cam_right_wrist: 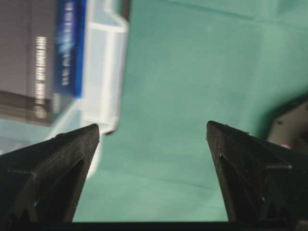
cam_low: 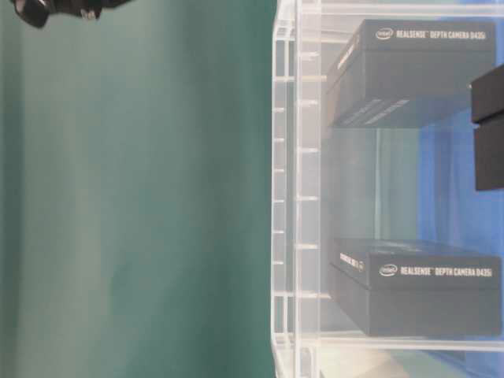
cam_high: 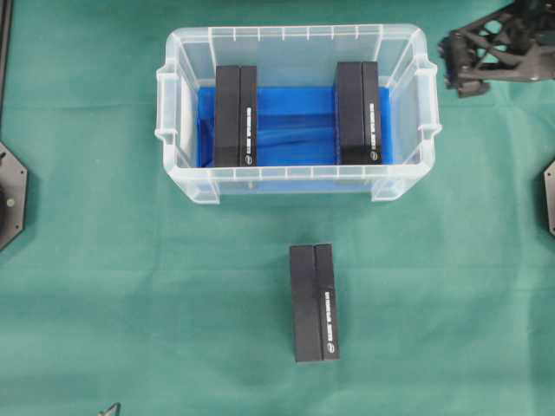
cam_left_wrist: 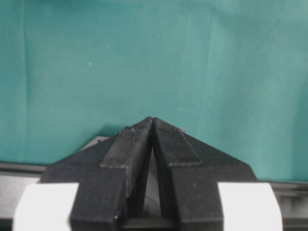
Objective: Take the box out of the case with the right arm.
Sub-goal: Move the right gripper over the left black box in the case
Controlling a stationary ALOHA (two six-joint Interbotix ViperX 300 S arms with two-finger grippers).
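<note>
The clear case (cam_high: 295, 180) with a blue floor stands at the back middle of the green cloth. Two black boxes lie inside it, one at the left (cam_high: 236, 115) and one at the right (cam_high: 359, 113). A third black box (cam_high: 314, 302) lies on the cloth in front of the case. My right gripper (cam_high: 449, 61) hovers outside the case, past its right rim, open and holding nothing. In the right wrist view the gripper (cam_right_wrist: 151, 127) has only cloth between its tips, with the case corner (cam_right_wrist: 103, 72) to its left. My left gripper (cam_left_wrist: 152, 120) is shut over bare cloth.
Black arm bases sit at the left edge (cam_high: 9, 195) and the right edge (cam_high: 550, 195) of the table. In the table-level view the case wall (cam_low: 287, 197) shows both inner boxes (cam_low: 417, 71) (cam_low: 417, 287) through the plastic.
</note>
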